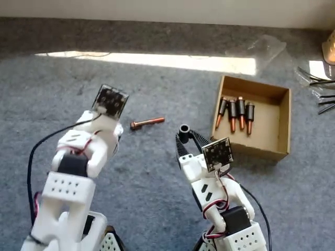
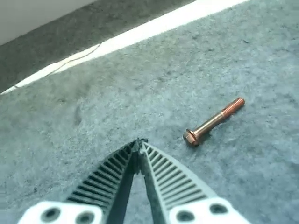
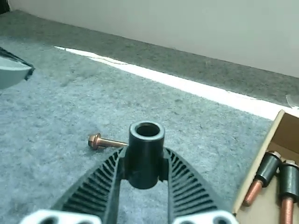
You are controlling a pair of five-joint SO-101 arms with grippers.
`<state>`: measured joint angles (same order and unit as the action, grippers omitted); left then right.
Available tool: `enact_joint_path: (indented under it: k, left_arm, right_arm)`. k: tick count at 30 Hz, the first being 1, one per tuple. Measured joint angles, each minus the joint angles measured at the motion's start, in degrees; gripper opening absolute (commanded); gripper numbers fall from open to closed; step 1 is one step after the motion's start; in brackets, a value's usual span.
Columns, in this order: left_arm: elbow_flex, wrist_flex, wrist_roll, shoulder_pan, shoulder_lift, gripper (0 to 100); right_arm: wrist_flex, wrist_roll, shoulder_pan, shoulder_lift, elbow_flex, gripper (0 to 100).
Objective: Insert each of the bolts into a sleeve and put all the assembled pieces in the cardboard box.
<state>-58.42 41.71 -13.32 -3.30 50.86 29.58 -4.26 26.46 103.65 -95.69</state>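
Note:
A copper bolt (image 1: 147,123) lies loose on the grey carpet between the two arms; it also shows as the bolt (image 2: 212,122) and the bolt (image 3: 105,141). My left gripper (image 2: 139,143) hovers just short of the bolt's head, fingers shut and holding nothing. My right gripper (image 3: 144,161) is shut on a black sleeve (image 3: 145,154), held upright with its bore facing up; from above the sleeve (image 1: 183,132) sits right of the bolt. The cardboard box (image 1: 281,121) at the right holds several assembled bolt-and-sleeve pieces (image 1: 234,114).
A sunlit strip (image 1: 157,60) crosses the carpet behind the work area. Clear plastic wrapping (image 1: 267,47) lies behind the box, and dark cables (image 1: 323,97) lie at the far right edge. The box's edge (image 3: 258,163) stands close beside the right gripper.

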Motion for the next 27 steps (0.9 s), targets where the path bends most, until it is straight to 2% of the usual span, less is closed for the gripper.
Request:
enact_joint_path:
  k: [8, 12, 17, 21, 24, 27]
  left_arm:
    - [13.01, 0.7, 0.09, -1.76, -23.47, 2]
    - [22.42, 7.91, 0.18, -2.99, -33.05, 2]
    - [34.37, 19.52, 0.18, -7.82, -43.16, 2]
    - [40.79, 23.82, 0.18, -11.52, -49.14, 2]
    - [44.31, 24.79, -0.79, -12.92, -53.19, 10]
    - [47.74, 26.64, -5.1, -12.66, -57.49, 19]
  right_arm:
    - [0.26, 0.0, -0.35, 0.0, 0.0, 0.4]
    - [0.79, 0.0, -0.35, 0.0, 0.0, 0.4]
    - [0.79, 0.0, -0.35, 0.0, 0.0, 0.4]
    - [0.79, 0.0, -0.35, 0.0, 0.0, 0.4]
    - [0.88, 0.0, -0.35, 0.0, 0.0, 0.4]
    - [0.88, 0.0, -0.35, 0.0, 0.0, 0.4]
